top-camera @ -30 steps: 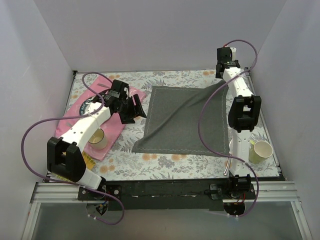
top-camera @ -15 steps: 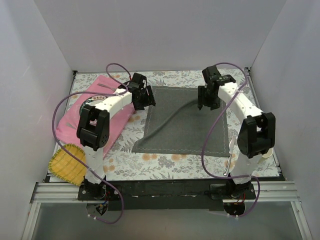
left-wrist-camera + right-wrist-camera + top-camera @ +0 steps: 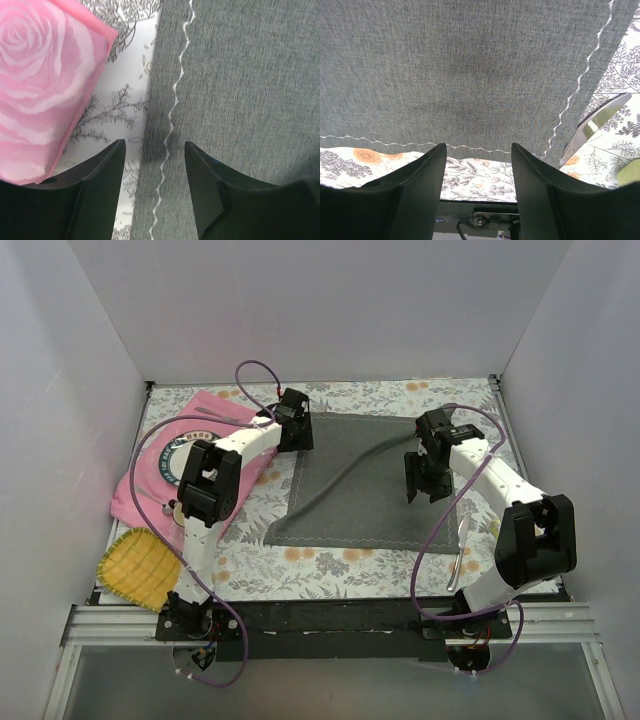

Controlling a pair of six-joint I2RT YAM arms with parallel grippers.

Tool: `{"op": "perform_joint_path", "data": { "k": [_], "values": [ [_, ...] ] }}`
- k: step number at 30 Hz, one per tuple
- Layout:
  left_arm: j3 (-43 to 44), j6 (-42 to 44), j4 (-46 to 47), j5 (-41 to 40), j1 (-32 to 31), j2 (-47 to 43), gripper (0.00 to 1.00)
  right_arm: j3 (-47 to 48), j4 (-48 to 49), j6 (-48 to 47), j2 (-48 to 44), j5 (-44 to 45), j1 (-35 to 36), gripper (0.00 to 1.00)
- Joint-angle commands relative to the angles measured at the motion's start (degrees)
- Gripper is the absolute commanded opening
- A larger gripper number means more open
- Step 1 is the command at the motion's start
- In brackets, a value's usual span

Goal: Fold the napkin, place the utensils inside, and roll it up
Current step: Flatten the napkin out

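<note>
Fingers spread, the left gripper (image 3: 154,150) straddles the hem of the napkin (image 3: 240,90) and could pinch too little cloth, while the equally spread right gripper (image 3: 478,150), above the near edge, might drag the utensils (image 3: 597,119) lying just right of its fingers.

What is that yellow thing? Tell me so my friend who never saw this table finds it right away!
Start at the flower-patterned table and go to its near left corner. There, on the near side of the big pink cloth placemat, lies the small yellow woven pad, roughly square with rounded corners. It is the only yellow, criss-crossed thing; the placemat and the dark grey cloth napkin are much bigger.
</note>
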Motion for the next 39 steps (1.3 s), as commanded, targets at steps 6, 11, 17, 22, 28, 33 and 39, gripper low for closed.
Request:
{"op": "perform_joint_path", "data": {
  "k": [6,11,17,22,28,33,39],
  "values": [
    [4.09,3.50,2.40,-7.93,-1.44,4.57,0.39,-2.21,3.51,-0.24,-0.82,-1.35,0.08,0.61],
    [8.31,4.11,1.70,-9.96,-1.44,7.99,0.25,-4.32,5.27,1.96,0.42,-2.58,0.08,0.61],
    [12.70,6.22,1.79,-13.12,-1.53,10.72,0.03,-8.97,7.82,3.71,1.82,-3.02,-0.01,0.58],
    [15.34,7.63,3.46,-16.37,-1.53,12.30,0.00,-13.37,7.91,5.82,1.74,-1.88,-1.06,0.55],
    [19.04,10.27,4.08,-18.57,-1.53,13.89,0.00,-19.70,6.16,4.60,-2.21,-0.39,-4.93,0.54],
    [18.42,9.83,4.08,-18.31,-1.62,12.22,0.00,-20.84,4.92,2.75,-5.20,-2.05,-5.02,0.54],
    [18.85,10.00,3.03,-17.96,-2.50,9.94,0.00,-19.89,2.29,2.49,-6.61,-4.18,-5.02,0.54]
  ]
}}
